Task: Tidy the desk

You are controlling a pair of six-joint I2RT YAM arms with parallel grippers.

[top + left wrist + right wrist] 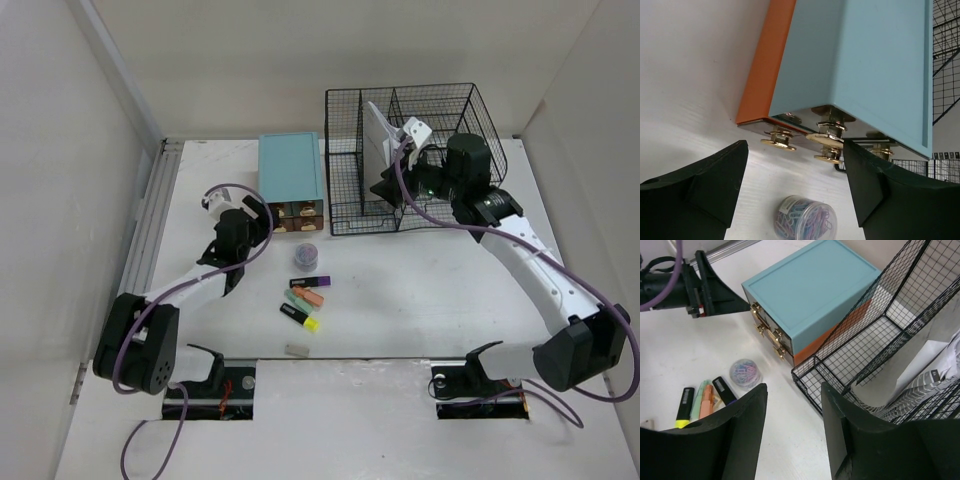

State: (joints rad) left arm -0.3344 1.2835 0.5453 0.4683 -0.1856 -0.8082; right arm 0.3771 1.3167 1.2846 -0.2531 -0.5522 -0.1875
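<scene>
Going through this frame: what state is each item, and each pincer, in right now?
Left pincer: open, empty, facing the drawer fronts.
Right pincer: open, empty, above the rack.
Teal drawer box: drawers look shut.
Paper-clip tub: upright, clips inside.
Highlighters: lying flat, capped.
Wire rack: upright, papers standing inside.

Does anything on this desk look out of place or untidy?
Yes. Several highlighters lie loose on the desk at different angles, in front of the drawer box. A tub of paper clips stands near them; nothing looks spilled or damaged.
</scene>
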